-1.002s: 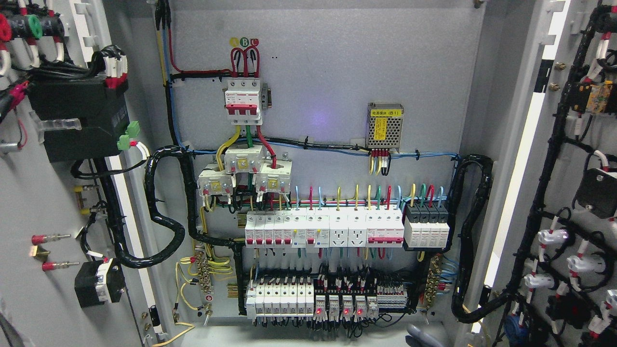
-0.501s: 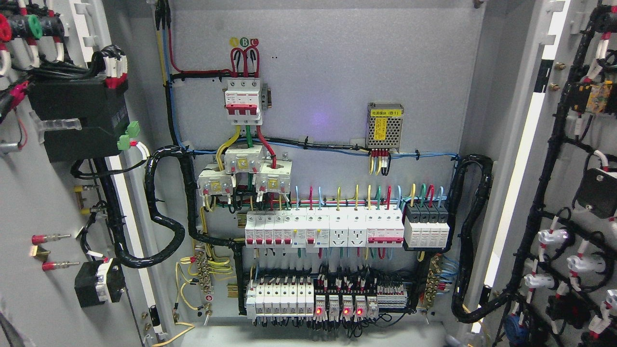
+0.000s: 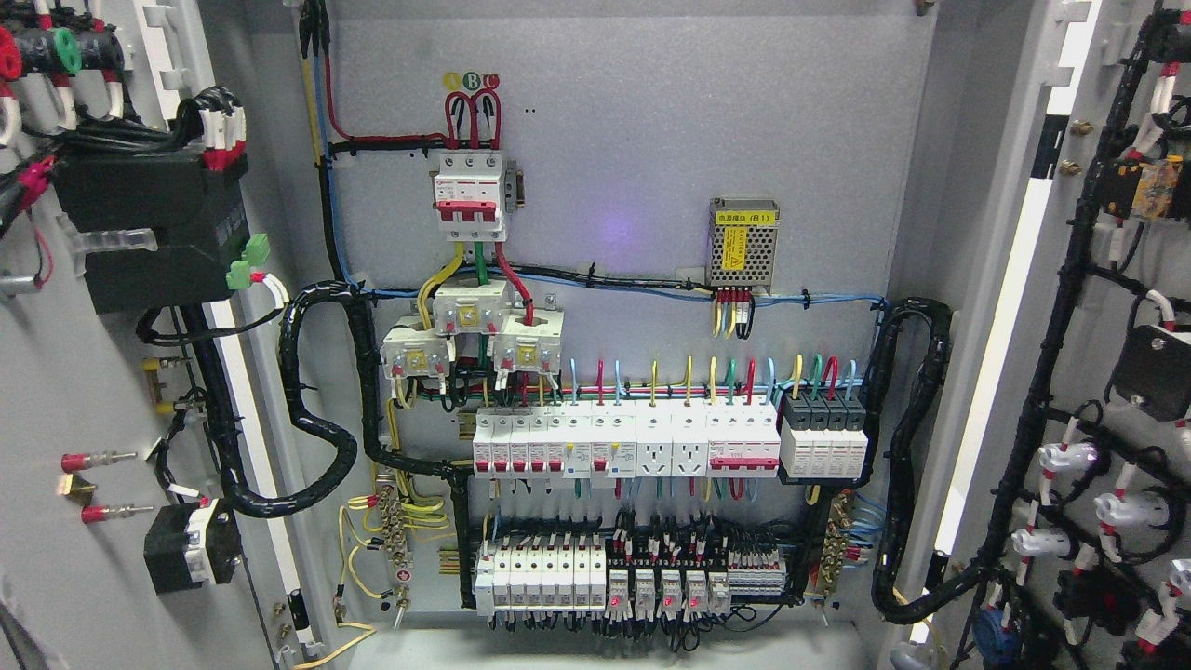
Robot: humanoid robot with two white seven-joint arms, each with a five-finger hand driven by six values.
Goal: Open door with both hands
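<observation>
A grey hand [image 3: 907, 657], seen earlier at bottom centre, now shows only as a sliver at the lower right edge; grip cannot be told. Both doors, left door [image 3: 56, 465] and right door [image 3: 1117, 279], stand swung wide. Cabinet [image 3: 651, 140] holds breaker rows [image 3: 623, 445], power supply [image 3: 742, 244], black cable looms [image 3: 316, 409].

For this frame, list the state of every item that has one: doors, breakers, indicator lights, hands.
Left door: swung open, inner side showing.
Right door: swung open, inner wiring showing.
Relay lights: three lit red.
Main breaker: lever position unclear.
Grey shape at the bottom edge: possibly a hand, too little visible to tell.
</observation>
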